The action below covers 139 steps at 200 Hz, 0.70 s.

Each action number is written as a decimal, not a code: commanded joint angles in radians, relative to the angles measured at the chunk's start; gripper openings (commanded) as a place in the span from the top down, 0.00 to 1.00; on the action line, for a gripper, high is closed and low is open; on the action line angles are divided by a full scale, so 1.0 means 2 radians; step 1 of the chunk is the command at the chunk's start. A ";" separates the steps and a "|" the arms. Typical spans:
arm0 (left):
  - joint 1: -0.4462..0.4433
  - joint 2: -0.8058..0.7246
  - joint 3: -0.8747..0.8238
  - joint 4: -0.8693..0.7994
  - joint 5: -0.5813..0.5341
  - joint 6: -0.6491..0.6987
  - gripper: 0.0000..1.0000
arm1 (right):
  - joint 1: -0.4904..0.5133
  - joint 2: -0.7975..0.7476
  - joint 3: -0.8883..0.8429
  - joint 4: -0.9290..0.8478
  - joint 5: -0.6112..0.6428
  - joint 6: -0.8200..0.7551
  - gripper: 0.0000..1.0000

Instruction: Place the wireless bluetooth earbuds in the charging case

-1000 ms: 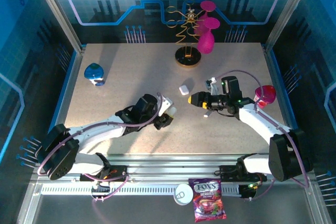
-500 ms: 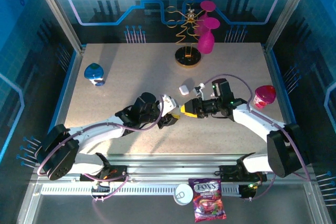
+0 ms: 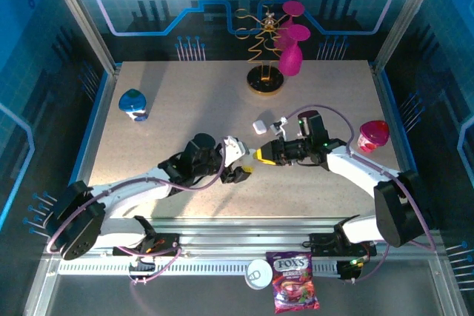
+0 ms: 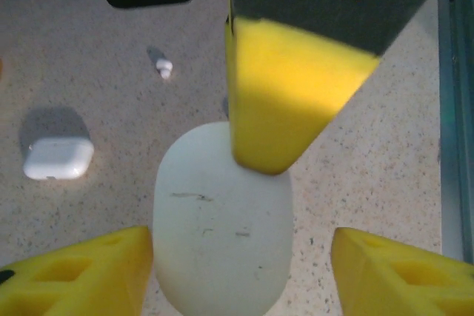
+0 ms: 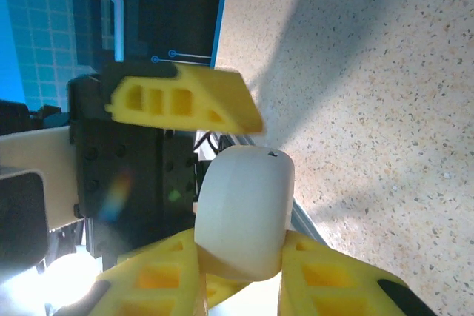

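1. We count one charging case (image 4: 222, 220), white and pill-shaped.
2. We count one earbud (image 4: 164, 69), a tiny white piece lying on the table (image 3: 185, 94).
3. We count one squarish white lump (image 3: 259, 126) near the table's middle.
4. We count two arms: the left arm (image 3: 141, 186) and the right arm (image 3: 355, 168).
5. We count one gold wire stand (image 3: 263, 81) near the table's far edge.
6. We count two magenta cups (image 3: 290, 61) at that stand.
7. We count one red cup (image 3: 373, 135) by the table's right edge.
8. We count one blue-and-white object (image 3: 132, 103) near the table's left edge.
9. Beyond the table's near edge, we count one candy bag (image 3: 295, 290) and one white round cup (image 3: 259, 274).
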State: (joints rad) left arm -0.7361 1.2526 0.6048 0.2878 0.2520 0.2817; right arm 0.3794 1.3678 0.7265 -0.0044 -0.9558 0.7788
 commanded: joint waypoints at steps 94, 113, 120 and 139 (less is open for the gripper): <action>0.000 -0.014 -0.103 0.419 -0.010 -0.073 0.01 | -0.039 -0.032 -0.101 0.593 -0.043 0.466 0.80; 0.000 0.014 -0.099 0.472 -0.003 -0.085 0.02 | -0.037 -0.016 -0.107 0.673 -0.023 0.523 0.80; 0.000 0.026 -0.098 0.491 0.000 -0.087 0.03 | -0.036 -0.008 -0.109 0.704 -0.015 0.543 0.80; 0.001 0.055 -0.093 0.538 0.010 -0.090 0.09 | -0.025 -0.006 -0.108 0.710 -0.008 0.544 0.80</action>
State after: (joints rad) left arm -0.7361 1.3025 0.4095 1.1519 0.2226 0.1326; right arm 0.3138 1.3426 0.5224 1.2156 -1.0142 1.7439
